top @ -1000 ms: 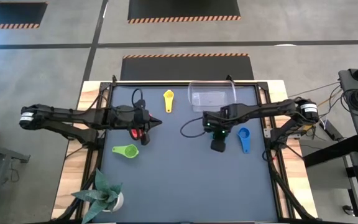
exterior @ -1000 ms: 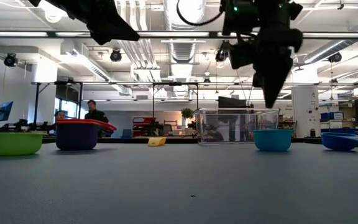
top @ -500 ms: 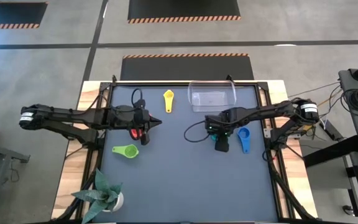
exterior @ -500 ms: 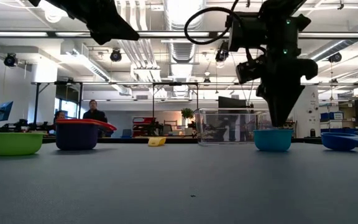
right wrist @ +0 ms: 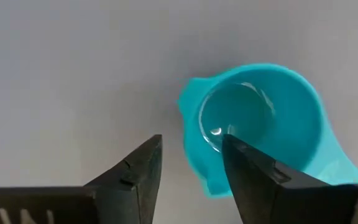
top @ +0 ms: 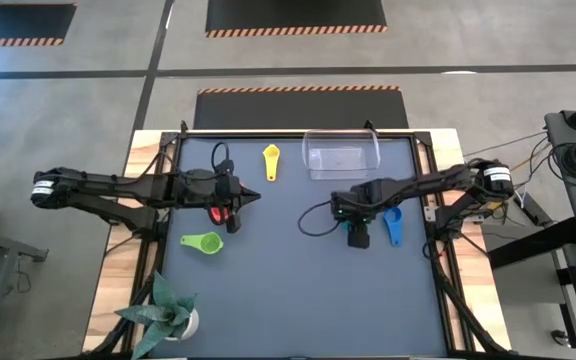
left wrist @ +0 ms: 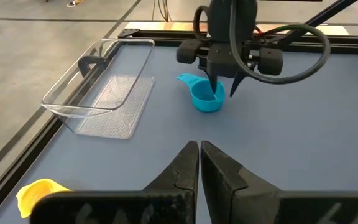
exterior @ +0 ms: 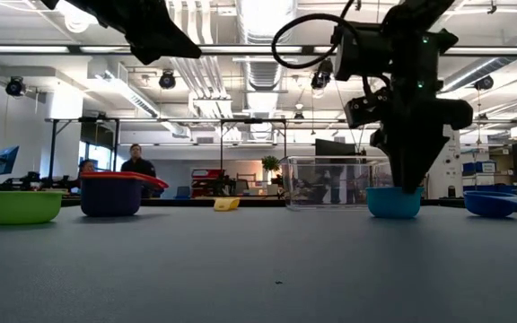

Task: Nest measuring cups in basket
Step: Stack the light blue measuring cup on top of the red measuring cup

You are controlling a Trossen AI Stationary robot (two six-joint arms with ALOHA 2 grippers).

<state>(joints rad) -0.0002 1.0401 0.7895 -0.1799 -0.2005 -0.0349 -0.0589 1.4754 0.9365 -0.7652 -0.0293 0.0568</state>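
Note:
A cyan measuring cup (right wrist: 260,124) stands upright on the grey table. My right gripper (right wrist: 191,168) points down over it, open: one finger is over the cup's bowl, the other outside its wall. Whether they touch it does not show. The clear basket (top: 343,152) sits at the far edge. A blue cup (top: 392,222) lies just right of my right gripper (top: 356,222). A yellow cup (top: 271,160), a green cup (top: 203,242) and a red cup (exterior: 115,179) nested in a dark one lie to the left. My left gripper (top: 253,196) hovers shut above the red cup.
A potted plant (top: 168,310) stands at the near left corner. Cables loop off my right arm (top: 313,215). The grey mat's middle and near half is bare. Beyond the table, people (exterior: 135,161) sit in the room.
My right gripper has come down toward the cyan cup, shifting slightly toward the table's right and near edges, and its fingers have opened over the cup's rim. The cup has stayed where it was.

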